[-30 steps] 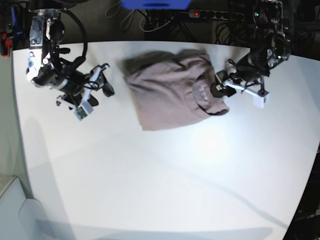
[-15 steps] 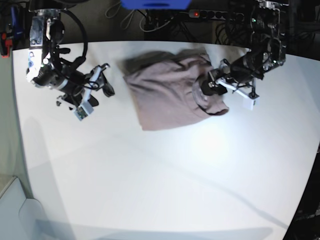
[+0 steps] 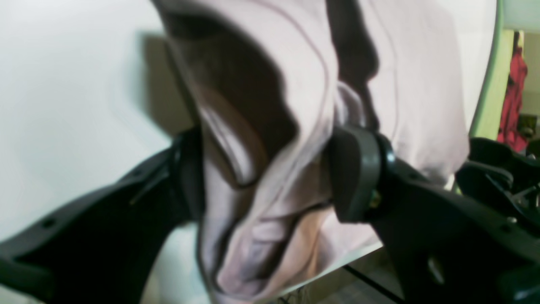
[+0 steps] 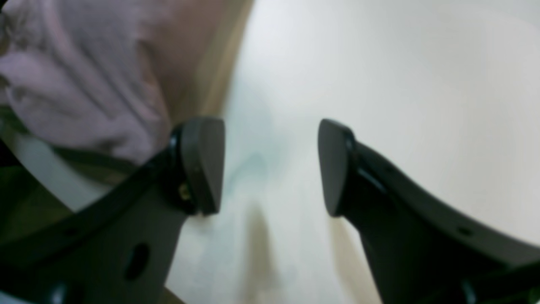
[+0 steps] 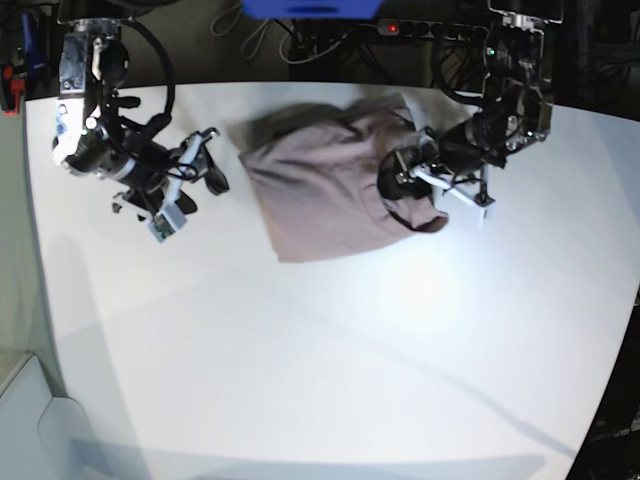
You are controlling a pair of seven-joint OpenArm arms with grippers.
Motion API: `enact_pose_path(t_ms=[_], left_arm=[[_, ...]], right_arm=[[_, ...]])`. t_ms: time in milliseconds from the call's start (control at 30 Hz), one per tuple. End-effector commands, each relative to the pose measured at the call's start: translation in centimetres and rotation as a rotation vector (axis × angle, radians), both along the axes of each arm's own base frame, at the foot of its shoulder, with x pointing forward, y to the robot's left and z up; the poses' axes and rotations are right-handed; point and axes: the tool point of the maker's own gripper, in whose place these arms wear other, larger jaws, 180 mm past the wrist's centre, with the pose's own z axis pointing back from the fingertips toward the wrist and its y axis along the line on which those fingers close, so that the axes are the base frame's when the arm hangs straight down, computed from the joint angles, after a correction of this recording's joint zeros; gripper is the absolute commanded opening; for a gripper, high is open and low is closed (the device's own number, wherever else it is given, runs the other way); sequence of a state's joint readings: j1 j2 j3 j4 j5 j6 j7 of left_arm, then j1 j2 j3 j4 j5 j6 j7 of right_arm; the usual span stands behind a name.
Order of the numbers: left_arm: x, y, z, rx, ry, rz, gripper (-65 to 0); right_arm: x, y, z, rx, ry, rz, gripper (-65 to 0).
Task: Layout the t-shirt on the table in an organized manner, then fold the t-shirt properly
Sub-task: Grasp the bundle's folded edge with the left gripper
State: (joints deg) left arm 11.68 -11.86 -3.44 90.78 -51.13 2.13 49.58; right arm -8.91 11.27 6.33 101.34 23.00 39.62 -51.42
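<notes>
The dusty pink t-shirt (image 5: 320, 190) lies bunched and partly doubled over at the back middle of the white table (image 5: 300, 350). My left gripper (image 5: 400, 178) reaches in from the right over the shirt's right side. In the left wrist view its jaws (image 3: 270, 177) stand open, with a raised fold of the t-shirt (image 3: 295, 84) filling the gap between the pads. My right gripper (image 5: 205, 165) hovers to the left of the shirt, apart from it. Its jaws (image 4: 270, 164) are open with only bare table (image 4: 400, 84) between them, and the t-shirt (image 4: 76, 76) shows at the upper left.
The table's far edge runs just behind the shirt. Beyond it lie a black power strip (image 5: 430, 30), cables, and a blue object (image 5: 310, 8). White tabletop stretches across the whole front half.
My left arm has moved leftward onto the shirt's right side, and the shirt has bunched and shifted a little to the left. The right arm has not moved.
</notes>
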Motion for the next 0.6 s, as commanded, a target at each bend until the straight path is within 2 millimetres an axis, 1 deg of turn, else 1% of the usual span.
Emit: enact_pose_path(t_ms=[0,100,133,167,200,267,300,333,400,467,500,567], left_arm=[[-0.4,-0.2,-0.1,0.004,0.018,-0.015,-23.3],[-0.6,0.0,-0.9,0.004,0.042,-0.008,-23.7],[-0.7,0.1,-1.2,0.005,0.051,-0.005,-24.9],[-0.4,0.1,-1.5,0.004,0.057,-0.004,-27.9],[-0.4,0.0,-1.9,0.005,0.070,-0.005,-32.3],[-0.8,0.0,-3.1,0.006,0.108,-0.008,-44.0],[-0.8,0.0,-3.4,0.007,0.115,-0.008,-48.6],[-0.7,-0.1,-3.6,0.006,0.118,-0.013,-51.2],[-0.8,-1.1,-3.6,-0.001,0.107,-0.059,-51.7],[-0.6,-2.1,-3.2,-0.005,0.073,-0.127,-51.8],[-0.6,-2.5,-3.1,-0.005,0.066,-0.146,-51.8],[-0.5,-2.8,-3.0,-0.005,0.059,-0.161,-52.0]], right_arm=[[0.8,0.2,1.3,0.019,-0.048,0.008,-29.3],[0.9,0.2,1.3,0.019,-0.050,0.009,-29.3],[0.9,0.2,1.3,0.019,-0.050,0.009,-29.3],[0.9,0.2,1.3,0.019,-0.050,0.009,-29.3],[0.9,0.2,1.3,0.019,-0.050,0.009,-29.3],[0.9,0.2,1.3,0.019,-0.050,0.009,-29.3],[0.9,0.2,1.3,0.019,-0.050,0.009,-29.3],[0.9,0.1,1.3,0.017,-0.050,0.009,-29.3],[1.0,-0.3,1.4,0.004,-0.053,0.010,-29.4],[1.1,-0.8,1.4,-0.007,-0.056,0.011,-29.4],[1.1,-1.2,1.5,-0.015,-0.059,0.005,-29.4],[1.3,-2.7,1.8,-0.028,-0.067,-0.032,-29.4]])
